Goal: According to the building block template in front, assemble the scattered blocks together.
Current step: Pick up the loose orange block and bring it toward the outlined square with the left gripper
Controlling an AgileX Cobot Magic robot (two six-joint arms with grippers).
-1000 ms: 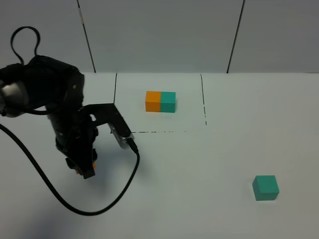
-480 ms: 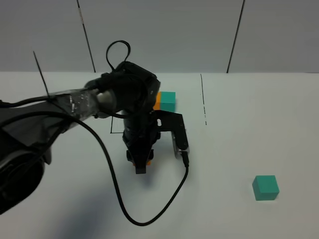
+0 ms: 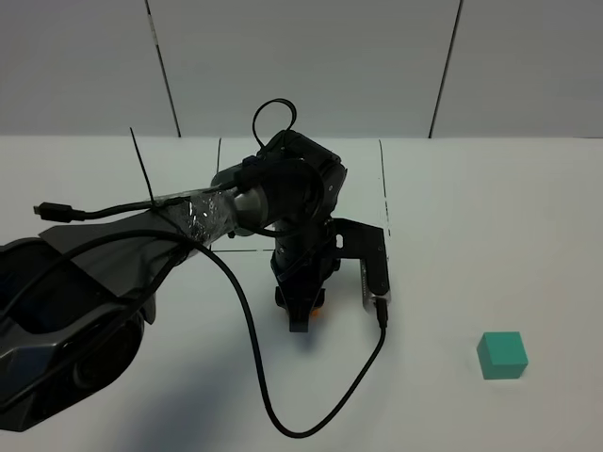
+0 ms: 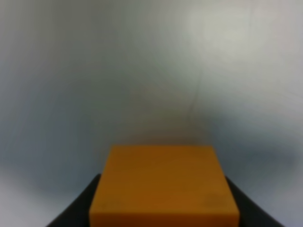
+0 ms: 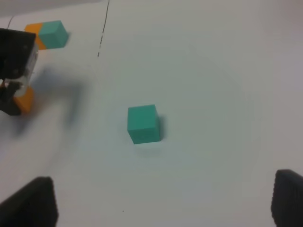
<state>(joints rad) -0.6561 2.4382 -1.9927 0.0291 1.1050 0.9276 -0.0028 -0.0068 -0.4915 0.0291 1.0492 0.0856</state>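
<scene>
Since a second ago the left arm [image 3: 226, 207] has swung from the left edge of the surface [image 3: 490, 235] in toward its middle, and the orange cube [image 3: 317, 303] has travelled with it. The teal-green cube [image 3: 501, 355] has not shifted.

The left jaws are pressed onto the orange cube [image 4: 163, 184], pinching it between them. In the left wrist view the cube fills the space between the two dark fingers [image 4: 75, 215], and everything past it is a grey blur. From the high view only a sliver of orange shows beside the black fingertips. Whether the cube rests on the surface or hangs just clear of it cannot be told. A black cable [image 3: 254, 377] loops from the arm across the surface on the near side of these jaws.

The teal-green cube sits alone on the surface, well apart from the left jaws and off to their right.

The right jaws stand spread wide with nothing between them. Their dark fingers [image 5: 31, 203] show only at the edges of the right wrist view. The teal-green cube [image 5: 143, 124] lies ahead of them, apart, roughly in line with the gap.

The template [image 5: 47, 34] lies beyond the left jaws, seen only in the right wrist view, with its teal half plain and its orange half partly cut off. The left arm covers it in the high view. A dashed line [image 5: 102, 35] runs past it.
</scene>
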